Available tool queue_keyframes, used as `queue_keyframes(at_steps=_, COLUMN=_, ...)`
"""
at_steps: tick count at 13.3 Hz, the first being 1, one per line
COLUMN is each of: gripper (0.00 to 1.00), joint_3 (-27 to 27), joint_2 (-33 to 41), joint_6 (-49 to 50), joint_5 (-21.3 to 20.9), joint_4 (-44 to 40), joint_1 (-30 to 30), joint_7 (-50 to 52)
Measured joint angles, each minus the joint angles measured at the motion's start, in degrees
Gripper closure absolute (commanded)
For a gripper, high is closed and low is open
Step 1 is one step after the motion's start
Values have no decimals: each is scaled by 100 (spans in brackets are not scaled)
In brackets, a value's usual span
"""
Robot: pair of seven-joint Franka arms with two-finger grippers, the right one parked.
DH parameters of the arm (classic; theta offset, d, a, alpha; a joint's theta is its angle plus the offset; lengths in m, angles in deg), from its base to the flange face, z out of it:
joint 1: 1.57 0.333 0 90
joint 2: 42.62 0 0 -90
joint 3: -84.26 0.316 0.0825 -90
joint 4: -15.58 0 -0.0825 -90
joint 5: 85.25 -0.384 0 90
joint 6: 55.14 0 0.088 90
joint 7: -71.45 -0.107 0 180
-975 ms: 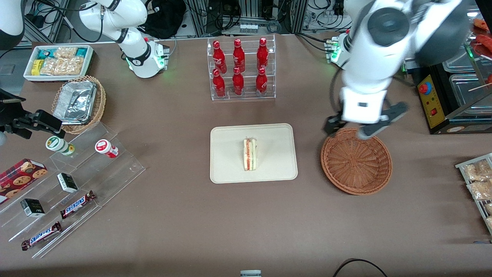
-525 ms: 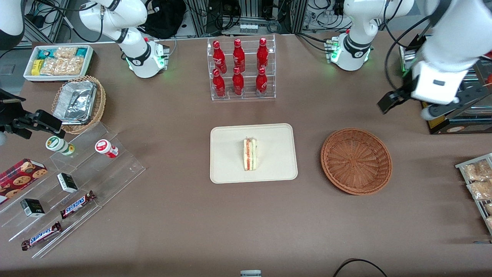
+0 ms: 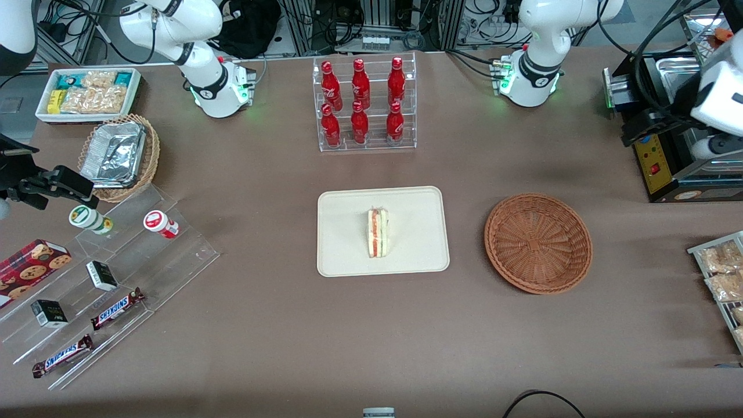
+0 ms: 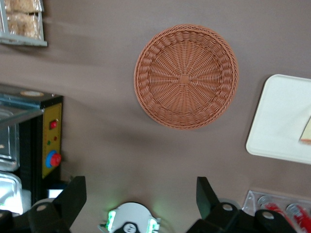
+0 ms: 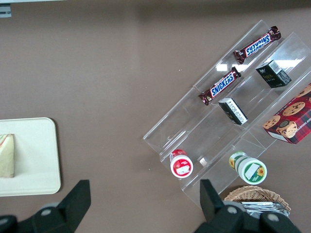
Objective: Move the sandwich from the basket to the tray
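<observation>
The sandwich [image 3: 377, 233] lies on the cream tray [image 3: 342, 255] in the middle of the table, its red and green filling edge up. The reddish-brown woven basket [image 3: 538, 242] beside the tray holds nothing. My left gripper [image 3: 673, 136] hangs high above the black control box at the working arm's end of the table, away from the basket, open and holding nothing. The left wrist view shows the gripper [image 4: 140, 194] spread wide, with the basket [image 4: 186, 76], the tray [image 4: 282, 126] and a corner of the sandwich [image 4: 307, 131] below it. The right wrist view shows the sandwich [image 5: 7, 156] on the tray [image 5: 39, 160].
A clear rack of red bottles [image 3: 364, 104] stands farther from the camera than the tray. A black control box [image 3: 662, 157] and a rack of snack packets [image 3: 720, 273] sit at the working arm's end. A stepped acrylic shelf [image 3: 104, 278], a tan foil basket [image 3: 119, 155] and a white bin [image 3: 87, 93] lie toward the parked arm's end.
My left gripper has swung from over the basket's rim out to the working arm's end of the table. The sandwich, tray and basket have not moved.
</observation>
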Motion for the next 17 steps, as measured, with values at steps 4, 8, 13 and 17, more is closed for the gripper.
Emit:
queue_keyframes(at_steps=4, gripper=0, joint_3=143, joint_2=17, joint_6=-109, joint_5=47, joint_4=-136, joint_1=21, joint_7=-467)
queue_keyframes(at_steps=8, gripper=0, joint_3=139, joint_2=-149, joint_6=-307, joint_5=76, joint_4=-258, joint_1=4, joint_7=-467)
queue_keyframes(at_steps=13, gripper=0, joint_3=143, joint_2=-369, joint_6=-308, joint_5=79, joint_4=-492, joint_1=-32, joint_7=-473)
queue_keyframes(at_steps=17, gripper=0, joint_3=145, joint_2=-473, joint_6=-384, joint_5=79, joint_4=-508, joint_1=-32, joint_7=-474)
